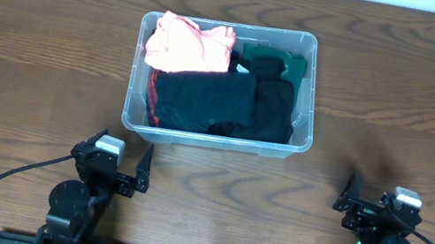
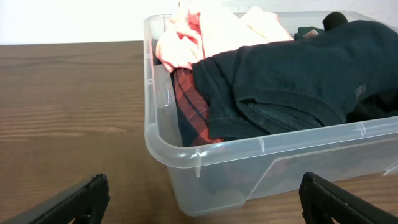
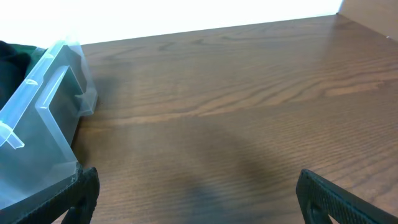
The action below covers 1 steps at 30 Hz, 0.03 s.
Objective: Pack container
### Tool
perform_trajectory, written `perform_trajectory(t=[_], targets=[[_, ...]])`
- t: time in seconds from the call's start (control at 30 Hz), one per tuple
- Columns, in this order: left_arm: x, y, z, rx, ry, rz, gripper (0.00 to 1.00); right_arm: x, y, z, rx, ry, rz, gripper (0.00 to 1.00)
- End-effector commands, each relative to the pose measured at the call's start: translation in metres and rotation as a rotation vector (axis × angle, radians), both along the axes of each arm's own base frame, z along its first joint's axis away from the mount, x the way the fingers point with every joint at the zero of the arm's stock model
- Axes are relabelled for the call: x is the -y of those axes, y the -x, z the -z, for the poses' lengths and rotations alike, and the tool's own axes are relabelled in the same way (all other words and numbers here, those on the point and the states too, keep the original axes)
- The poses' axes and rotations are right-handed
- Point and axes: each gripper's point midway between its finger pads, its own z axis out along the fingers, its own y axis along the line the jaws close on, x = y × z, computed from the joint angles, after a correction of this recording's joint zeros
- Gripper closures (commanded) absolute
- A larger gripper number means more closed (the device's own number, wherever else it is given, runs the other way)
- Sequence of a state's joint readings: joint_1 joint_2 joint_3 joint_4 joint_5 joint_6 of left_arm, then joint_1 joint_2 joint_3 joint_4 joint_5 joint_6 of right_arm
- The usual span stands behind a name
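Centrally on the wood-grain table [image 1: 35, 36] sits the clear, round-cornered plastic container [image 1: 214, 142], stuffed with soft pink cloth [image 1: 186, 45], black cloth [image 1: 203, 102] and green cloth [image 1: 275, 60]. Nearer, the left gripper [image 1: 121, 148] and right gripper [image 1: 377, 197] gape wide, holding nothing.

We find no text, label, brand, number or sign that we can read in any view - not on the container [image 1: 209, 141], not on the clothes [image 1: 203, 102] packed in it, not on the desk [image 1: 35, 36].
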<state>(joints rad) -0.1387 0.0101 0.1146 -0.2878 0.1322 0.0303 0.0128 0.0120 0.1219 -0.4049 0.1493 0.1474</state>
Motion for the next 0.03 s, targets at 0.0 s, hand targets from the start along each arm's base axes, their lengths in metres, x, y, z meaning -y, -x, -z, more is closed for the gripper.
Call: perform_trajectory(t=[0.0], targets=[[0.0024, 0.0004, 0.0105, -0.019, -0.002, 0.014, 0.02, -0.0016, -0.0002, -0.0001, 0.002, 0.013, -0.011, 0.01]])
